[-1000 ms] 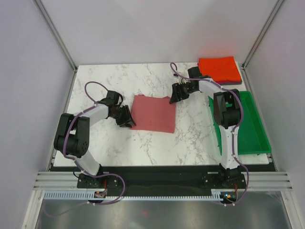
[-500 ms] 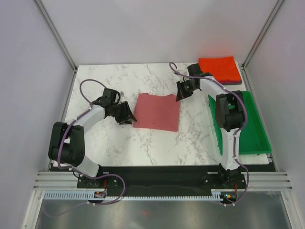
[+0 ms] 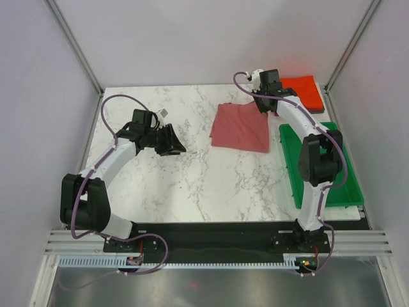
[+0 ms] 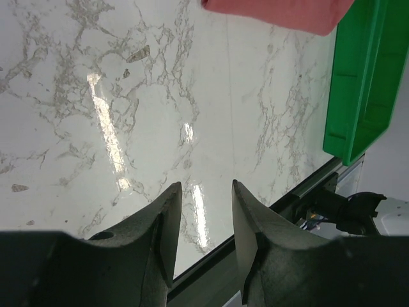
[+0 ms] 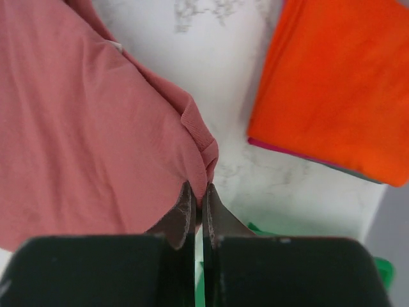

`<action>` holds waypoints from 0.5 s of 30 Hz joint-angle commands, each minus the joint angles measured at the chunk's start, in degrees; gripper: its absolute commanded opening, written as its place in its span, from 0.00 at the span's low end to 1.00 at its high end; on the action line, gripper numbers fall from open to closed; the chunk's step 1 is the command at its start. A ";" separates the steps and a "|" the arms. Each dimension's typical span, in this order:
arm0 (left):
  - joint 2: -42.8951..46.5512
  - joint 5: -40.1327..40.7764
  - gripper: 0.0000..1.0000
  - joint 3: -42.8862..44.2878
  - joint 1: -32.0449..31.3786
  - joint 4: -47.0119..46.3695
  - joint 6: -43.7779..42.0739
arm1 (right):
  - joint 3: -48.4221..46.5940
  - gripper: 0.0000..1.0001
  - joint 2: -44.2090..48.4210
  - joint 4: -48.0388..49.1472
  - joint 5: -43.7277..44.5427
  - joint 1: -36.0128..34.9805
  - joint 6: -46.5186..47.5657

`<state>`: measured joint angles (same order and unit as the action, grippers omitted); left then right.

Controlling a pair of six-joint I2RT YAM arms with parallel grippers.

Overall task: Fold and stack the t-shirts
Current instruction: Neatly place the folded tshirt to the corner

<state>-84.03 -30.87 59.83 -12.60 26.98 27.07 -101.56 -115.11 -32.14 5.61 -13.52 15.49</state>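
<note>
The folded dusty rose-red t-shirt (image 3: 239, 126) lies at the back right of the marble table. My right gripper (image 3: 264, 106) is shut on its far right corner; the pinched hem (image 5: 206, 153) bunches between the fingertips (image 5: 200, 190). A folded orange-red t-shirt (image 3: 305, 90) sits in the far right corner, with a thin dark maroon edge (image 5: 281, 148) showing under it. My left gripper (image 3: 177, 144) hovers open over bare marble left of centre, well apart from the rose shirt, with nothing between its fingers (image 4: 167, 211). The rose shirt's edge (image 4: 275, 13) shows at the top of the left wrist view.
A green plastic tray (image 3: 332, 167) stands along the table's right edge, just right of the rose shirt, and shows too as the tray (image 4: 361, 83) in the left wrist view. White walls and metal posts close in the back and sides.
The right gripper closed on the rose shirt's corner and dragged it right and back toward the orange shirt. The left gripper rose, off the shirt.
</note>
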 commanded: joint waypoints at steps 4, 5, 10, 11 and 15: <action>0.79 -3.32 0.45 -0.16 0.21 0.00 -3.25 | -8.30 0.00 -5.55 9.27 15.91 0.95 9.73; 0.97 -3.40 0.45 -0.07 0.21 0.00 -3.25 | -10.05 0.00 -6.35 10.07 16.10 1.39 10.35; 1.24 -3.67 0.45 -0.07 0.21 0.09 -3.25 | -18.75 0.00 -12.24 9.73 16.98 2.53 13.78; 1.15 -3.76 0.45 -0.07 0.21 0.00 -3.25 | -19.98 0.00 -12.85 9.21 17.68 2.71 14.30; 0.89 -4.02 0.44 0.20 0.30 0.00 -3.16 | -22.19 0.00 -13.21 8.06 19.62 3.14 16.77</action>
<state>-84.07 -33.01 59.66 -12.60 27.33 26.04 -119.46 -129.29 -26.02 20.95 -10.92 28.51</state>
